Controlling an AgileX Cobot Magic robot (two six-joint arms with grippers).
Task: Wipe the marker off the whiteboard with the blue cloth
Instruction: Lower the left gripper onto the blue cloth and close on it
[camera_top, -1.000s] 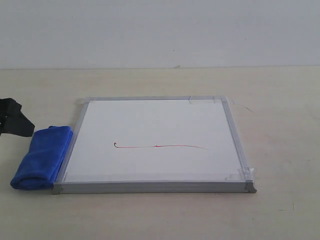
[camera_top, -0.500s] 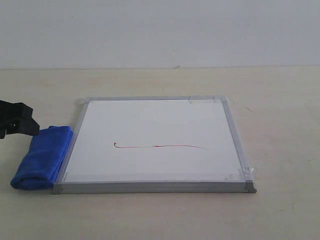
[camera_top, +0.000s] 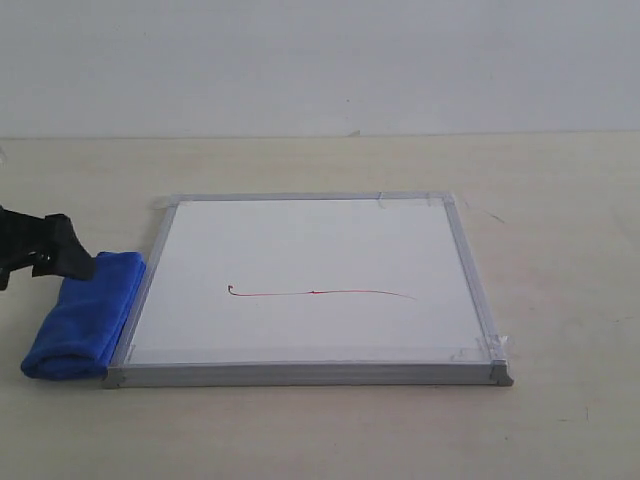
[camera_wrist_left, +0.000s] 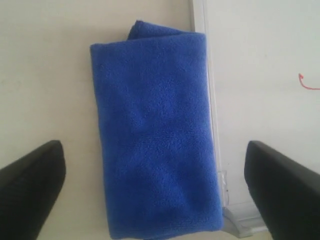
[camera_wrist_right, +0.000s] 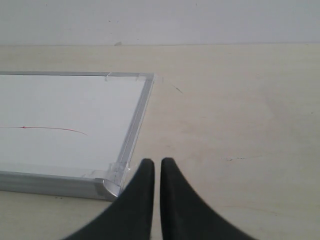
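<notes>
The whiteboard (camera_top: 300, 235) lies flat on the table, with the red marker (camera_top: 320, 292) line running across its middle and a small hook at its left end. The blue cloth (camera_top: 85, 320) lies folded against the board's left frame. My left gripper (camera_top: 60, 258) hovers over the cloth's far end. In the left wrist view it (camera_wrist_left: 154, 165) stands open, its fingers wide on either side of the blue cloth (camera_wrist_left: 155, 135), apart from it. My right gripper (camera_wrist_right: 157, 162) is shut and empty, held high and well away from the whiteboard (camera_wrist_right: 65, 110). It is out of the exterior view.
Beige table (camera_top: 560, 220) surrounds the board, with a pale wall (camera_top: 320, 60) behind. The board's metal frame (camera_wrist_left: 207, 100) runs beside the cloth, and its taped corner cap (camera_wrist_right: 107, 187) sits well away from my right fingers.
My left gripper has moved right and slightly down in the exterior view, coming over the far end of the blue cloth. Board, marker line and cloth have not moved.
</notes>
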